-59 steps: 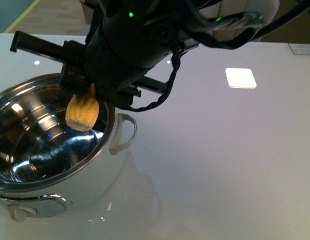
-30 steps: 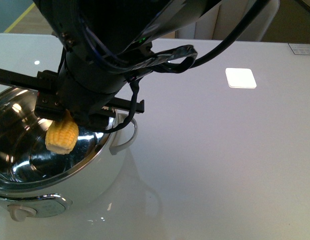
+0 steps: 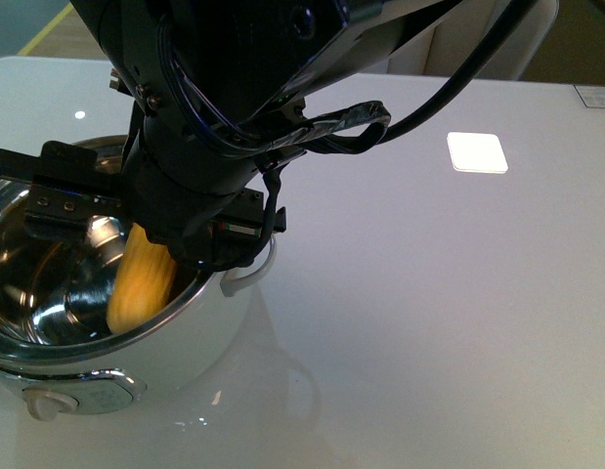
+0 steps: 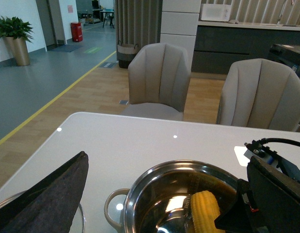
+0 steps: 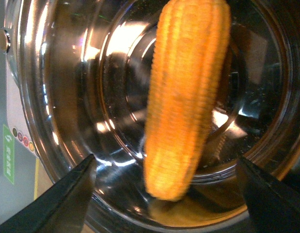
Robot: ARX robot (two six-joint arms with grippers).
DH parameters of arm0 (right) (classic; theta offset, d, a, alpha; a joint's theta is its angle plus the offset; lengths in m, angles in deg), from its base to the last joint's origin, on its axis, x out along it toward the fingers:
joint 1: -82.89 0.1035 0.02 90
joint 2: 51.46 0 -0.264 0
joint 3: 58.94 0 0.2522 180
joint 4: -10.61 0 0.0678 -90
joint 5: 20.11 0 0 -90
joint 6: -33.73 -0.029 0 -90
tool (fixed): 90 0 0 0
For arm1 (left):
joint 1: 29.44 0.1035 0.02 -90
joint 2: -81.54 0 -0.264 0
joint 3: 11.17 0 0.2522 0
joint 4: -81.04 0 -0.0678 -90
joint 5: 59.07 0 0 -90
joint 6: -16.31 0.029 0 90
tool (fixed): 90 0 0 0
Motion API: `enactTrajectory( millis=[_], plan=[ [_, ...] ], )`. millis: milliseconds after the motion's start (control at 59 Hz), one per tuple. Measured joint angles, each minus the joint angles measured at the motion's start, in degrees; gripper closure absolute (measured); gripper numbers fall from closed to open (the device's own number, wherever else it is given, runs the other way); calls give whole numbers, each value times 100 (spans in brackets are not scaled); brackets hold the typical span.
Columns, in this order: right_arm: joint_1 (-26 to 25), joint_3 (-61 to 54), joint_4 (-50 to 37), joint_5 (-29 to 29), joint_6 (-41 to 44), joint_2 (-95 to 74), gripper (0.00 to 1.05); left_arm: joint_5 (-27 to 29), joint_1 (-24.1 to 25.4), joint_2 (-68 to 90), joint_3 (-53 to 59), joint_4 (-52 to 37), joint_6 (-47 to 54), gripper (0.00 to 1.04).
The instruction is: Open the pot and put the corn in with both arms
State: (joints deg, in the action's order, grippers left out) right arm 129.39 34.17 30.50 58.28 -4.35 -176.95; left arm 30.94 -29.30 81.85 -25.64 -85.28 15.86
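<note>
— Looking from the left, what is there?
— The pot (image 3: 199, 327) stands open on the white table (image 3: 429, 293), and the corn (image 3: 141, 280) leans inside it against the steel wall.
— And the right pincer (image 5: 164, 187)?
— It hangs over the pot, spread wide, holding nothing. The left pincer (image 4: 40, 199) I cannot tell.

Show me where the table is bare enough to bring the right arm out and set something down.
Bare white tabletop runs from the pot's loop handle out past the bright light reflection. Crowded: the right gripper hangs over the open pot with the corn inside it. The far strip toward the chairs is also bare.
</note>
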Motion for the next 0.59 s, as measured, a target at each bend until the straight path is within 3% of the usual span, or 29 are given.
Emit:
enactTrajectory(
  millis=[102, 373, 593],
  plan=[
    [-66, -210, -164, -17, -87, 195, 7, 0, 0, 0, 0, 0, 0, 7],
    [-592, -1292, -881, 0, -315, 1272, 9, 0, 0, 0, 0, 0, 0, 7],
    [-1528, -3045, -994, 280, 144, 3141, 9, 0, 0, 0, 0, 0, -2, 7]
  ],
)
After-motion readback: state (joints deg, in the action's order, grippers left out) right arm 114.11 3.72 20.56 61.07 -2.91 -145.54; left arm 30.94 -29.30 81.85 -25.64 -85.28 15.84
